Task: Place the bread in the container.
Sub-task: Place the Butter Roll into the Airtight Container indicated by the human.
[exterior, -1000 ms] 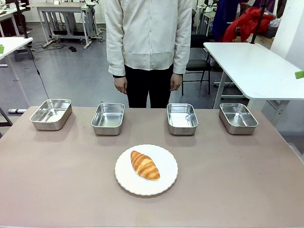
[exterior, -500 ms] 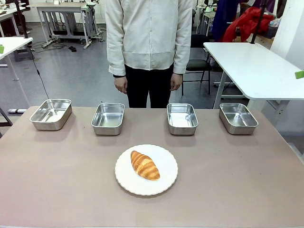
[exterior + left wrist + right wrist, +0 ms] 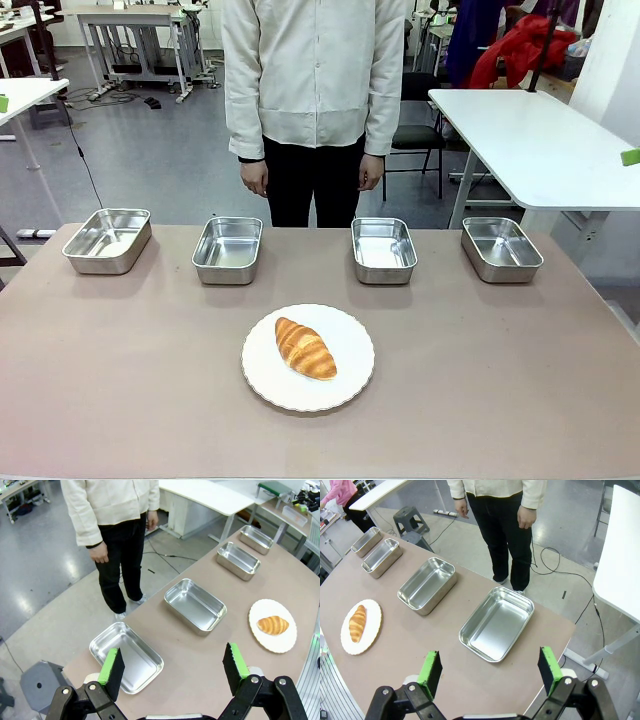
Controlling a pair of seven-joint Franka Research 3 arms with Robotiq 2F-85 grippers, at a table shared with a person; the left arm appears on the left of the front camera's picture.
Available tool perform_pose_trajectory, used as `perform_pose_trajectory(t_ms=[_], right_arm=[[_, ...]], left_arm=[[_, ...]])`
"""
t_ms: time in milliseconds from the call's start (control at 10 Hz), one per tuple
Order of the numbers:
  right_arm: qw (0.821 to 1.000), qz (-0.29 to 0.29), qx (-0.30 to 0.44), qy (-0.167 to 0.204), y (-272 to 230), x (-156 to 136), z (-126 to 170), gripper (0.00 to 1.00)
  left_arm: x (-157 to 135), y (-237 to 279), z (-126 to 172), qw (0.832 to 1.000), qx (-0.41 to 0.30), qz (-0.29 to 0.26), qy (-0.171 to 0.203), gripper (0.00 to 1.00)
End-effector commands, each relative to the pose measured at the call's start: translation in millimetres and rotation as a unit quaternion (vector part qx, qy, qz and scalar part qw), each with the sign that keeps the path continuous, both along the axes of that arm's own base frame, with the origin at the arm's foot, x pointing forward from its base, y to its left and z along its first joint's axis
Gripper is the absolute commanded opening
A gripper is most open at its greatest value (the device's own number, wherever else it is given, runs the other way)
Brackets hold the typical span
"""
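On the tabletop point(image 3: 120, 400), four trays stand apart in a row along the far edge: left tray point(image 3: 107, 241), mid-left tray point(image 3: 227, 250), mid-right tray point(image 3: 384, 250), right tray point(image 3: 502, 249). Before the two middle ones, near the centre, lies a plate point(image 3: 352, 345) with the bread point(image 3: 305, 347) on it. A person point(image 3: 313, 90) stands behind the far edge, between the middle trays.

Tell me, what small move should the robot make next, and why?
Probably bring the left claw down toward the croissant on the white plate: both it and the right claw stand open and empty, the croissant lies untouched, and the four steel trays beyond it hold nothing.
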State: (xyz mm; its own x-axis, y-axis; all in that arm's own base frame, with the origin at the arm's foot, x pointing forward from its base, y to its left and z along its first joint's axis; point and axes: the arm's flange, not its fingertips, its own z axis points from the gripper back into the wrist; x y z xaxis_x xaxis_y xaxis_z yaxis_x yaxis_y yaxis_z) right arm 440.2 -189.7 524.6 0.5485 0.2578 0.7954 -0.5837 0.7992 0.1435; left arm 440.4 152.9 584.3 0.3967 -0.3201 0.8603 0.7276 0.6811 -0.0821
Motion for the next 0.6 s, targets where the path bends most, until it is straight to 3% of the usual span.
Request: perform_pose_trajectory(t_ms=[0, 500], right_arm=[[1.000, 0.001, 0.007, -0.006, 0.2, 1.9, -0.3, 1.00], [1.000, 0.001, 0.007, -0.006, 0.2, 1.9, -0.3, 1.00]], left_arm=[[0.2, 0.0, 1.4, 1.000, -0.005, -0.004, -0.004, 1.00], [0.2, 0.0, 1.4, 1.000, -0.005, -0.004, -0.004, 1.00]])
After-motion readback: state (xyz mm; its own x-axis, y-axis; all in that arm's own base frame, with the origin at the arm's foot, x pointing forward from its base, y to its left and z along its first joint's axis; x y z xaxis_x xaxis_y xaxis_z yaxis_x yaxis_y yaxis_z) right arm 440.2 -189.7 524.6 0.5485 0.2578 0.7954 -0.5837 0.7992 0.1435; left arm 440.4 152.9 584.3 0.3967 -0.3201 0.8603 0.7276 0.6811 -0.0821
